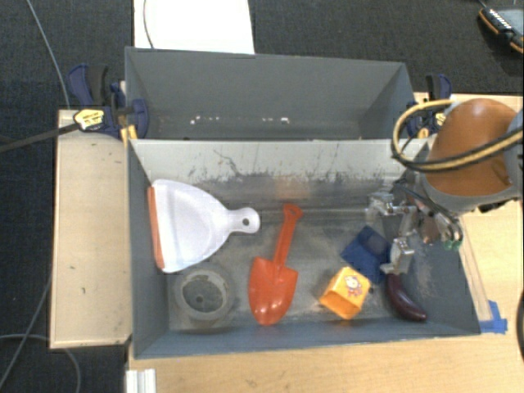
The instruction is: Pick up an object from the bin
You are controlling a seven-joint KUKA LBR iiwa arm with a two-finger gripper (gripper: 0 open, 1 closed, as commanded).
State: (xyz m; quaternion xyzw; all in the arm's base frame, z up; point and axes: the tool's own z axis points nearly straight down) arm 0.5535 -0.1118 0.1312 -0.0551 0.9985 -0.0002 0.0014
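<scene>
As viewed from above, container: grey metal bin, slanted walls, scuffed floor.
Arm: enters from the right; rounded orange cover at the wrist, yellow cable looped about it.
End effector: metallic, low inside the bin's right end, pointing down at the floor between two things.
End effector state: cannot be told, wide or narrow; nothing seen held.
Nearest thing, first: blue flat piece, crumpled or folded, lying just left of the end effector, right-centre of the floor.
Nearest thing, second: dark purple eggplant, small and glossy, lying just below the end effector, near the front right corner.
Yellow block: picture on its upper face, tilted, touching or just beside the blue flat piece's lower edge.
Orange toy shovel: centre, blade toward the front wall, handle toward the back.
White dustpan: left end, orange strip on its wide edge, handle pointing at the shovel.
Grey tape roll: flat, front left, below the dustpan.
</scene>
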